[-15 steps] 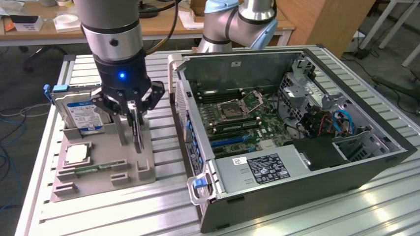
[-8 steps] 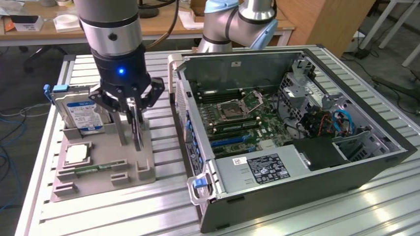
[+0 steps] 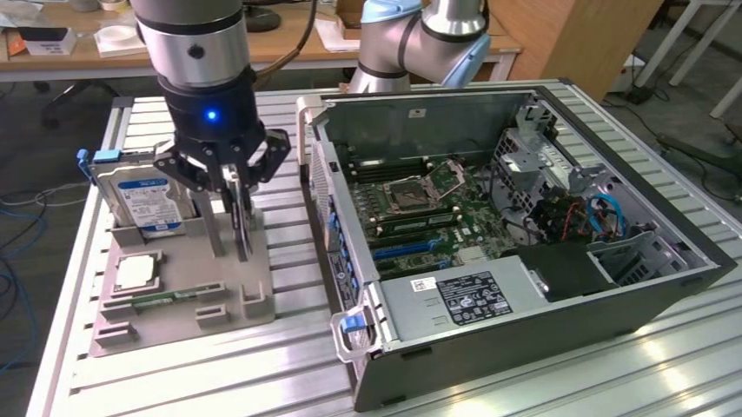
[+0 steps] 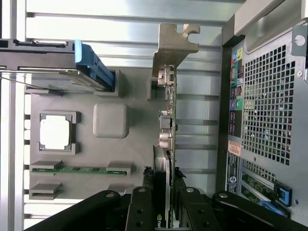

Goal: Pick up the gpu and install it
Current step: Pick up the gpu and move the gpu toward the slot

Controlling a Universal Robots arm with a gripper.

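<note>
Presently, items as seen:

1. Pincer (image 3: 232,195) (image 4: 166,214): upper left of the exterior view, pointing straight down from the arm. Partly closed, with one finger on either face of the gpu, gripping its upper edge.
2. Gpu (image 3: 242,228) (image 4: 169,139): stands upright and edge-on directly beneath the pincer, between its fingers, over the grey fixture plate (image 3: 238,291) (image 4: 134,149). Its silvery end bracket (image 4: 174,45) shows in the wrist view at the end far from the fingers. Whether its lower edge sits in the fixture or is raised clear cannot be judged.
3. Hard drive (image 3: 145,204): upright on the same fixture, to the exterior view's left of the gpu.
4. Processor chip (image 3: 137,271) (image 4: 55,132): flat in its recess, nearer the camera than the drive.
5. Memory stick (image 3: 156,301) (image 4: 79,169): just beside the chip.
6. Computer case (image 3: 464,347): open, on the exterior view's right, just beside the fixture on the slatted worktop (image 3: 232,373).
</note>
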